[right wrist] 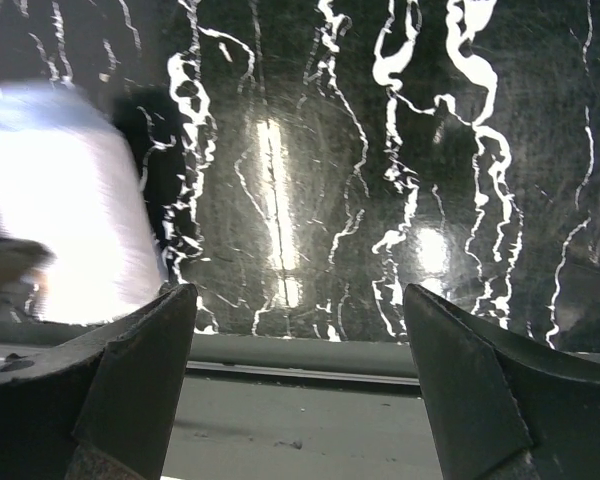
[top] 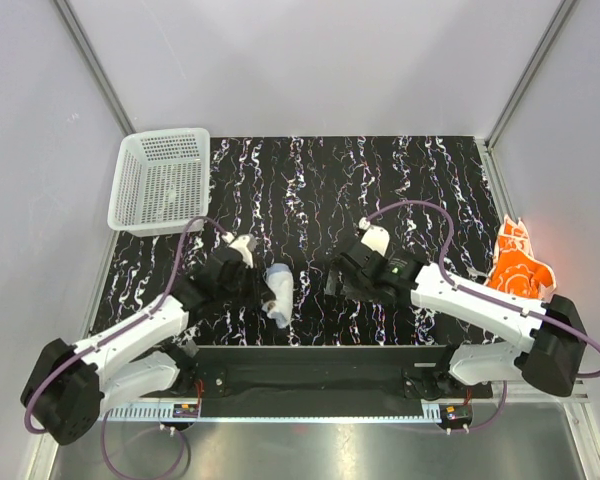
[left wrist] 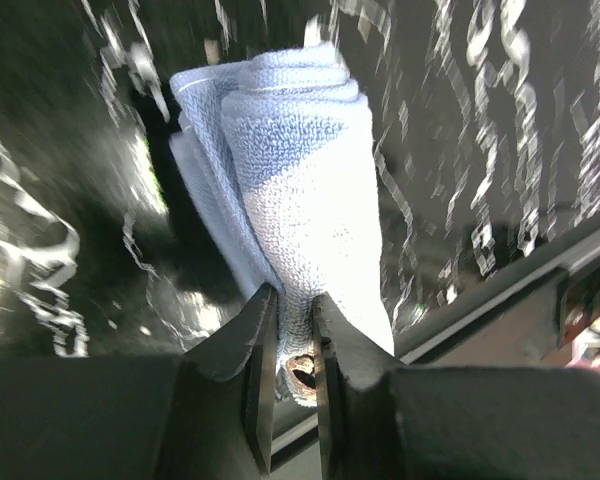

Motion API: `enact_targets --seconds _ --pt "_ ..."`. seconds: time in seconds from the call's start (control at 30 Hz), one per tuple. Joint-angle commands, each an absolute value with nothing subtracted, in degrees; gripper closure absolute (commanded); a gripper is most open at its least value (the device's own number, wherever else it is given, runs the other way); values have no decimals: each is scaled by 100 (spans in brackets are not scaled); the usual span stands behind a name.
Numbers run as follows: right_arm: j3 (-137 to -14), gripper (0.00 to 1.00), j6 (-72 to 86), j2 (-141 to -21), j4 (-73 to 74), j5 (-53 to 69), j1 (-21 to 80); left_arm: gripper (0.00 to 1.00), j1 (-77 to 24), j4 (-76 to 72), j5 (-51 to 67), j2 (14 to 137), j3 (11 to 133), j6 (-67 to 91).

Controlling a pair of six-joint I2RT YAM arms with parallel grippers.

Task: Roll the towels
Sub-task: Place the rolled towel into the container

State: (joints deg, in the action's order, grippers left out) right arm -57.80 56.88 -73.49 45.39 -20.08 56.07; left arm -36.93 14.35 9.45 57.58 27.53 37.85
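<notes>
I find the rolled light blue towel point(left wrist: 300, 180) near the table point(top: 380, 180) front edge, left end effector point(left wrist: 292, 305) pinching it; right end effector point(right wrist: 298, 298) spread, empty; next, I judge: release, then fetch the orange flower-print towel point(top: 520, 268).

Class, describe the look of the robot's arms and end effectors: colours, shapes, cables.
The left arm and right arm have white shells, black joints and looping purple cables. The left end effector and right end effector each have two dark wedge-shaped fingers.
</notes>
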Motion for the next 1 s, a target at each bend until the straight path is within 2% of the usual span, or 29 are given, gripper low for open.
enact_targets --seconds 0.0,0.2,0.37,0.53,0.77,0.97 --pt "-5643 9 5818 -7128 4649 -2250 5590 100 -3333 1809 923 5485 3391 3376" --pt "-5503 9 5836 -7066 4518 -2145 5581 100 -3085 1680 1300 5677 3420 3366" --pt "-5274 10 5678 -7180 3640 -1609 5581 100 -3076 1117 1678 5713 3032 3603" --pt "-5159 12 5502 -7356 2568 -1152 5581 100 -3076 1239 1679 5379 3111 3560" --pt "-5906 15 5238 -7937 2689 -1046 5572 100 -2682 2608 959 5291 4417 2998" --pt "-5477 15 5423 -7349 2918 -1178 5572 100 -1180 3216 1116 5851 5614 2514"
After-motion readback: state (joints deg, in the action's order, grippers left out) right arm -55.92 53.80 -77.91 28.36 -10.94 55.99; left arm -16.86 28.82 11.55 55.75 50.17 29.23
